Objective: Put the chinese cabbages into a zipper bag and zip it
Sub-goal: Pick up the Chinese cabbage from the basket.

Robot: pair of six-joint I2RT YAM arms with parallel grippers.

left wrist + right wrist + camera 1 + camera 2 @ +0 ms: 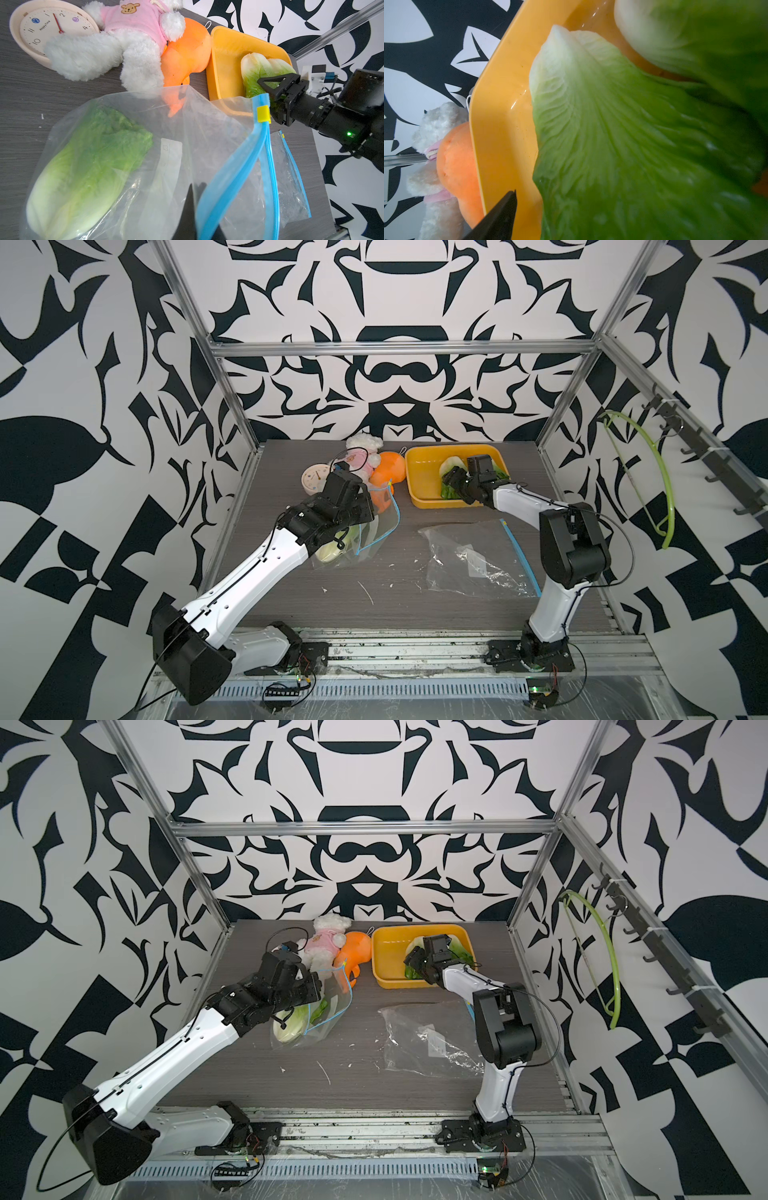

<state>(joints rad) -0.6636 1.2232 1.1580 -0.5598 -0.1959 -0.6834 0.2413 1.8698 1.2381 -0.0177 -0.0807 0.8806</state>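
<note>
A clear zipper bag (187, 128) with a blue zip strip (234, 176) and a yellow slider (263, 114) is held up at the left middle of the table. My left gripper (195, 187) is shut on its rim, and the mouth gapes. One chinese cabbage (83, 166) lies inside it, also visible in a top view (332, 549). Two more cabbages (253, 70) (278, 66) lie in the yellow tray (424, 472). My right gripper (451, 483) is down in the tray, open around the nearer cabbage (612, 135). One of its fingers (500, 216) stands clear of the leaves.
A second clear zipper bag (478, 556) lies flat at the right middle. A clock (312, 481), a white plush in pink (361, 456) and an orange plush (388, 472) crowd the back left beside the tray. A green hanger (660, 489) hangs on the right rail.
</note>
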